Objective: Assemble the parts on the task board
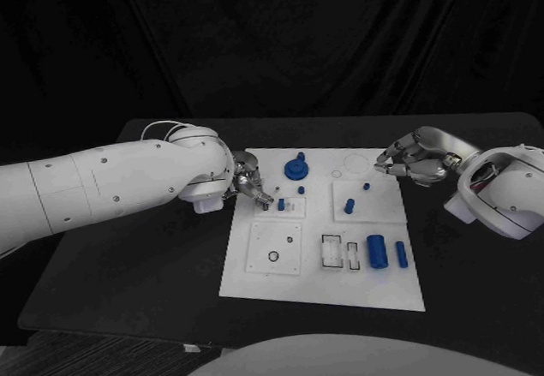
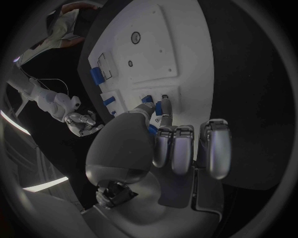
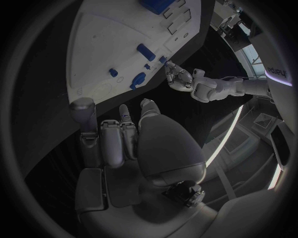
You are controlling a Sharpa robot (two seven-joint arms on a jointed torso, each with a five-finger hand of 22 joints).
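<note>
left hand working small parts near the board's left edge, slips were the main risk

from my remote seat i saw the task board (image 1: 262,270) lying flat in the middle of the desk (image 1: 129,274). my left hand (image 1: 245,185) was down over the board's upper left part, fingertips touching or very nearly touching a small blue peg (image 1: 281,205) there. in the left wrist view the fingers (image 2: 166,106) reached to a small blue part (image 2: 159,107), but i could not tell whether it was truly pinched or only touched. the round blue knob (image 1: 296,167) stood just beside that hand, and the large blue cylinder (image 1: 376,251) and the slim blue piece (image 1: 401,254) lay well apart, at the board's lower right.

my right hand (image 1: 415,160) hovered near the board's upper right edge, fingers curled in, holding nothing that i could see.

my worry was this: if the peg was only loosely caught, it could tip or roll off towards the board's left edge. the knob stood so close that a sideways move of the left hand could have knocked it. pressing down at an angle could also have shifted the whole board, as i saw nothing holding it in place.
</note>
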